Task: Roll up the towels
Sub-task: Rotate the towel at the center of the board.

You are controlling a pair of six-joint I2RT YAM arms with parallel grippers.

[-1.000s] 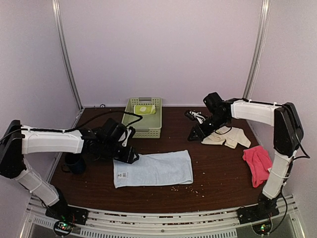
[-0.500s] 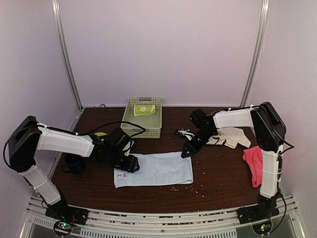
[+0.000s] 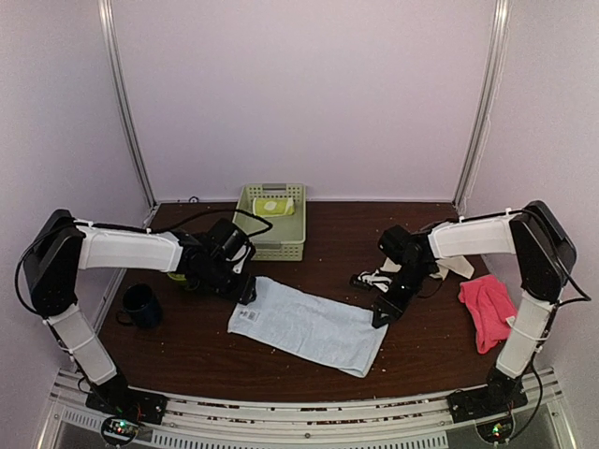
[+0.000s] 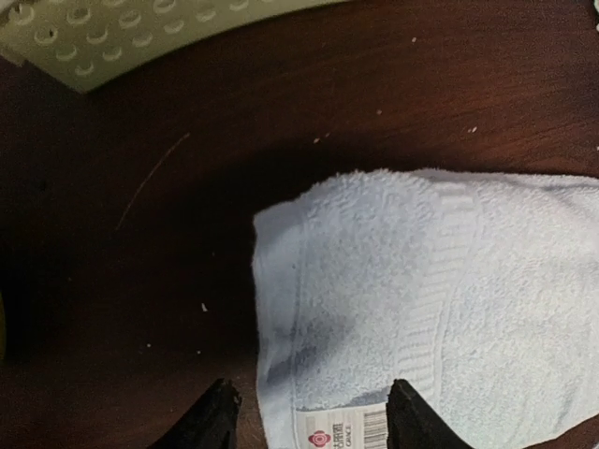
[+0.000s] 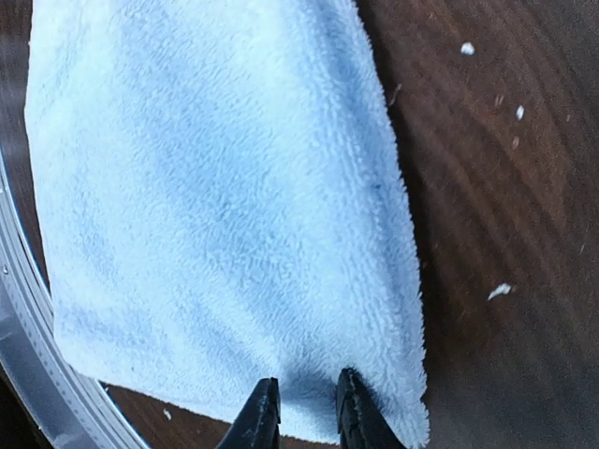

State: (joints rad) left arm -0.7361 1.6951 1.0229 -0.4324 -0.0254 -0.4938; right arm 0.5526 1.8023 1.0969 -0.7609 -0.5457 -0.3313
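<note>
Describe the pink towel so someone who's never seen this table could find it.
On the brown table, look to the right edge. The pink towel lies crumpled there. It alone is hot pink; the blue towel at the middle lies spread flat.

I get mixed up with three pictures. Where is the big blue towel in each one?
Top external: the light blue towel lies slanted in the middle of the table.
Left wrist: it fills the lower right, one corner by the left gripper.
Right wrist: it fills the left and middle, its edge at the right gripper.
Shared landmark: the dark brown table, in all three.
</note>
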